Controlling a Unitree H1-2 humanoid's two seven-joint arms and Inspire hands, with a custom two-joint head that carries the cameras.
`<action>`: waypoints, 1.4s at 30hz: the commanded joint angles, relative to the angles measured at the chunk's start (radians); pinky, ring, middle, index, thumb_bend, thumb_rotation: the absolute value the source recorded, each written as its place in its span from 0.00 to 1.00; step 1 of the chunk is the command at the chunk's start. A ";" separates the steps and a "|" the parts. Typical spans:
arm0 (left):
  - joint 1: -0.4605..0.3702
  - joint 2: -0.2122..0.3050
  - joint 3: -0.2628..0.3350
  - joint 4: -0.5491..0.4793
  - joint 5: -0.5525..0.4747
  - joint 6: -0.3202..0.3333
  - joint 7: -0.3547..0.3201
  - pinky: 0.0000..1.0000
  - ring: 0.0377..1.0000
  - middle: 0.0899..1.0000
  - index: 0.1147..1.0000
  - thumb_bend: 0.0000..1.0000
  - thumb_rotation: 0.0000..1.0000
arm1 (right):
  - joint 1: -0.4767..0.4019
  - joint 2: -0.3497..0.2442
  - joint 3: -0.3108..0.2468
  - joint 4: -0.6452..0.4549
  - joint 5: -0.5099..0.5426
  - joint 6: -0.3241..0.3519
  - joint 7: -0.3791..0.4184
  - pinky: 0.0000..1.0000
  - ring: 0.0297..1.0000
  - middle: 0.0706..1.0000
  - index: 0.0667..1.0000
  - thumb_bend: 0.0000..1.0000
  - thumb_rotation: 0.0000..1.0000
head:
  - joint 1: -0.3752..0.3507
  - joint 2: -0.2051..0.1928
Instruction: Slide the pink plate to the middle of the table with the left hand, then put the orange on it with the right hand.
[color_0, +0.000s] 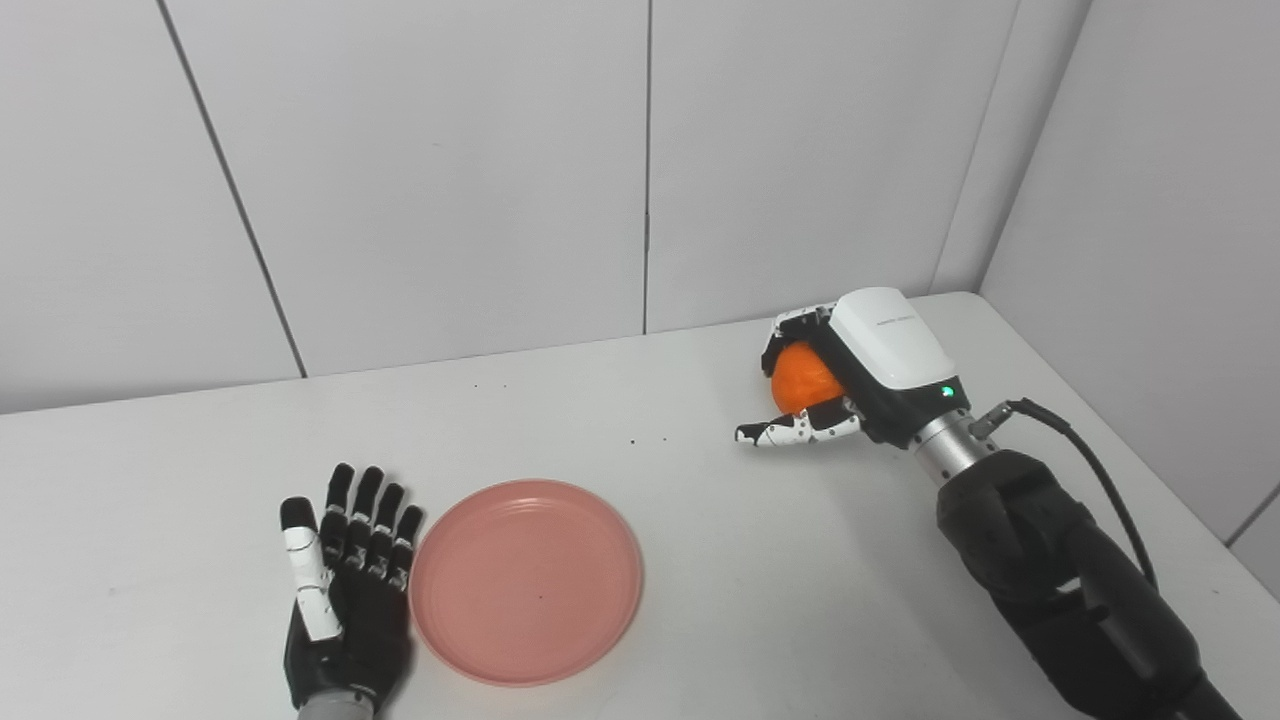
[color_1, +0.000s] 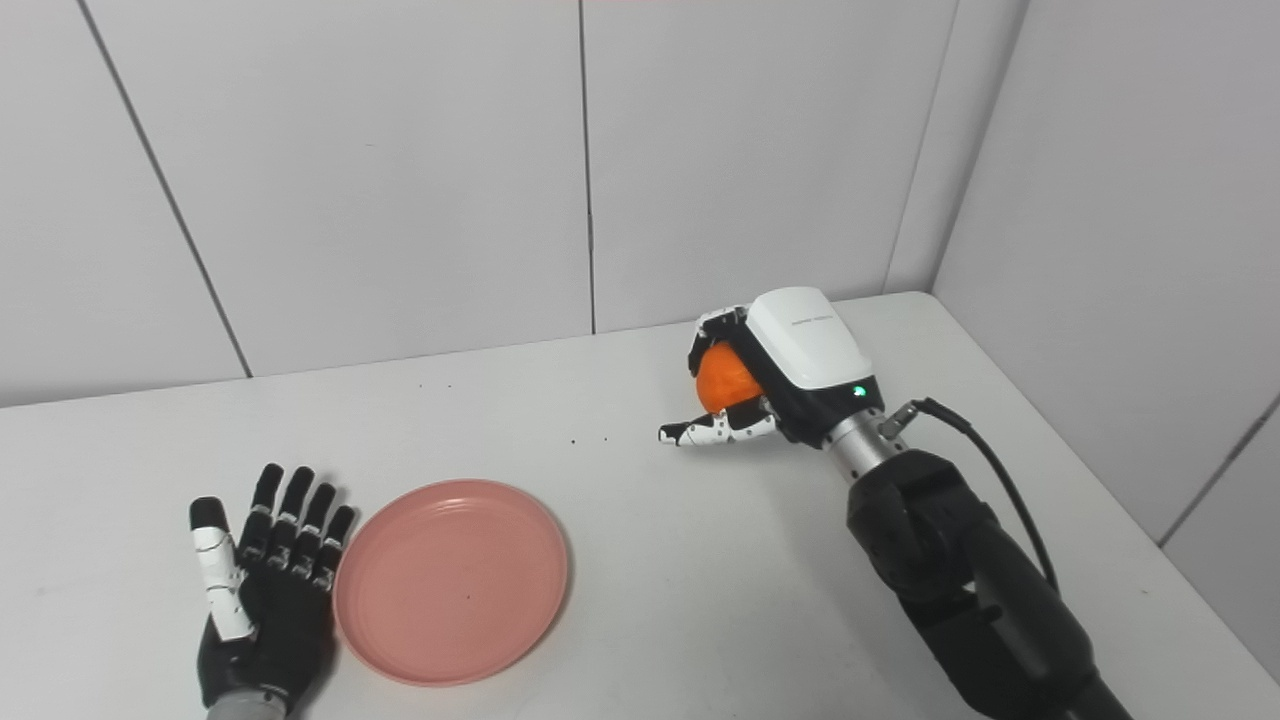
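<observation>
Plate (color_0: 526, 582) near front edge of table (color_0: 700, 600), left of centre. Left hand (color_0: 345, 590) flat, fingers spread, holding nothing, just beside plate's left rim. Right hand (color_0: 835, 385) wrapped around orange (color_0: 803, 380) toward back right corner. Orange likely firm, round, apt to roll: release low, at plate centre. Plate light, slick, shallow-rimmed.

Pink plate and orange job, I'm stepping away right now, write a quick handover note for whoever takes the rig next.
Left robot hand: open, fingers spread, flat beside the left rim of the round pink plastic plate, holding nothing.
Right robot hand: shut on the round orange fruit, at the table's far right, well away from the plate.
Done: plate sits near mid-table, empty; orange is grasped.
Left: carry the orange over the plate, set it down, release.
</observation>
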 joint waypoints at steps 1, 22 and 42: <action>0.065 -0.033 -0.009 0.072 0.041 0.039 0.047 1.00 0.99 0.98 1.00 0.86 0.76 | -0.063 -0.004 -0.014 -0.013 0.006 -0.052 -0.016 0.14 0.16 0.20 0.26 0.59 0.34 | 0.025 0.003; 0.074 -0.064 -0.057 0.062 0.077 0.015 0.071 1.00 0.99 1.00 1.00 0.85 0.80 | -0.221 0.186 0.060 -0.046 0.068 -0.068 0.092 0.12 0.14 0.18 0.28 0.59 0.28 | 0.095 0.018; 0.078 -0.059 -0.060 0.046 0.066 0.033 0.087 0.99 0.98 0.98 1.00 0.87 0.78 | -0.170 0.289 0.200 -0.046 0.019 -0.112 0.168 0.18 0.21 0.24 0.29 0.59 0.33 | 0.073 0.030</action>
